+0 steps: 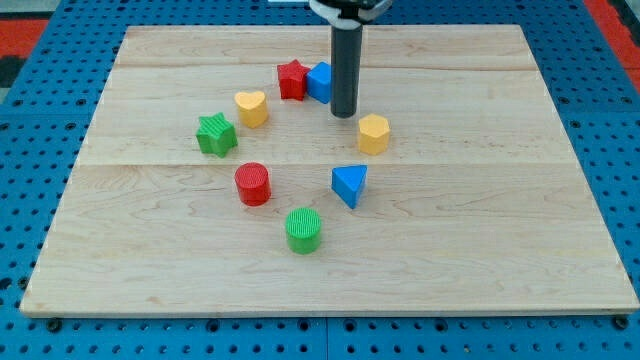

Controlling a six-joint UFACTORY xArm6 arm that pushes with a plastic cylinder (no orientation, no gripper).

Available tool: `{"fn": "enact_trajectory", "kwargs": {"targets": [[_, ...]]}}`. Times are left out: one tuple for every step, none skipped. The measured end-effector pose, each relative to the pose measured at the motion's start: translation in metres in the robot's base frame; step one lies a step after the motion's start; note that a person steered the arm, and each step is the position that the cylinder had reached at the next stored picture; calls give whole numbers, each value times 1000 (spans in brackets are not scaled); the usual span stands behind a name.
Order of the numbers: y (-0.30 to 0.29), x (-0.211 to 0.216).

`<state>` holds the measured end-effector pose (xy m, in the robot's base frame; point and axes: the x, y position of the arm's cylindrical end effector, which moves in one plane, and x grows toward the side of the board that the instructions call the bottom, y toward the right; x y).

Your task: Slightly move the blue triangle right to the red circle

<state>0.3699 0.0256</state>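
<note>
The blue triangle (349,185) lies a little right of the board's middle. The red circle (253,184) stands to its left, at about the same height in the view, with a gap between them. My tip (344,114) rests on the board above the blue triangle, well apart from it. The tip is just right of the blue cube (320,82) and left of the yellow hexagon (373,133).
A red star (292,79) touches the blue cube's left side. A yellow heart (251,107) and a green star (216,135) lie at the upper left. A green circle (303,230) stands below the middle. The wooden board (500,250) sits on a blue pegboard.
</note>
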Motion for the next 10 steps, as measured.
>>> {"fn": "enact_trajectory", "kwargs": {"targets": [[0, 3], [3, 2], [40, -10], [74, -12], [78, -11], [88, 13], [95, 77], [95, 124], [64, 131], [14, 129]]}}
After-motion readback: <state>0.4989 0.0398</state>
